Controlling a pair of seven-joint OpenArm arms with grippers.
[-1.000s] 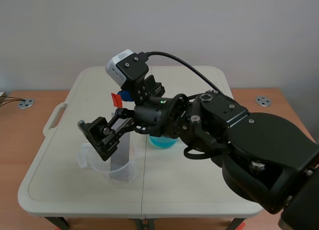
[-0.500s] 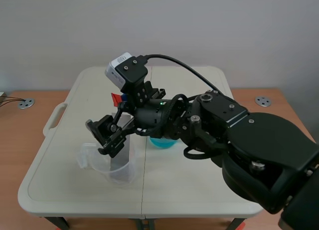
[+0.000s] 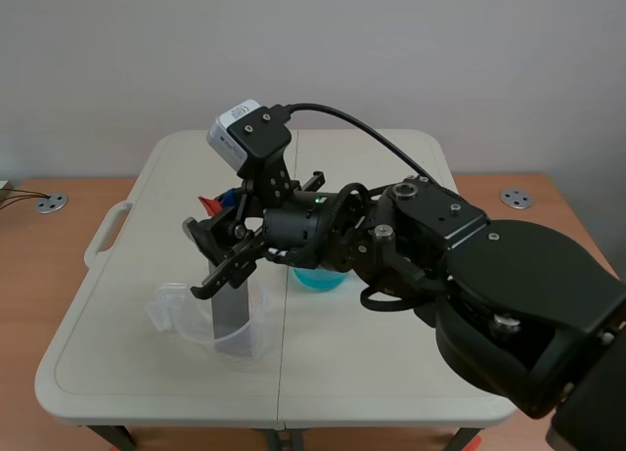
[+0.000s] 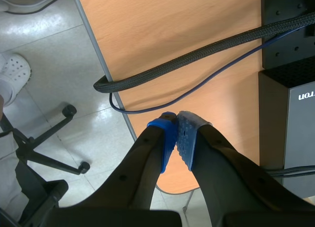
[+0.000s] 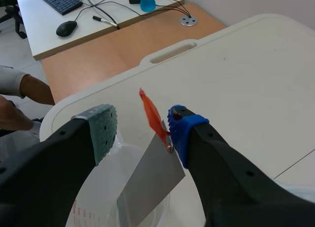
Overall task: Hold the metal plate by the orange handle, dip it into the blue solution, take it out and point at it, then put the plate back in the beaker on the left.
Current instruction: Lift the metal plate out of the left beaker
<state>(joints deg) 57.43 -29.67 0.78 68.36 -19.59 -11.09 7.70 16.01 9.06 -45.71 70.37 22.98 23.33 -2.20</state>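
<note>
The right gripper [image 5: 141,131] is closing around the orange handle [image 5: 151,113]. The metal plate [image 5: 152,175] leans in the left beaker [image 3: 181,319], with the blue solution [image 3: 318,278] just to its right. This looks like the pick-up; the fingers should close squarely on the handle and lift.

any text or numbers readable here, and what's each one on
"ron": white letters, cut off at the picture's edge, on the black box.
Red scale marks on the beaker: too small to read.
Grey mark on the wrist camera: too blurred to read.
</note>
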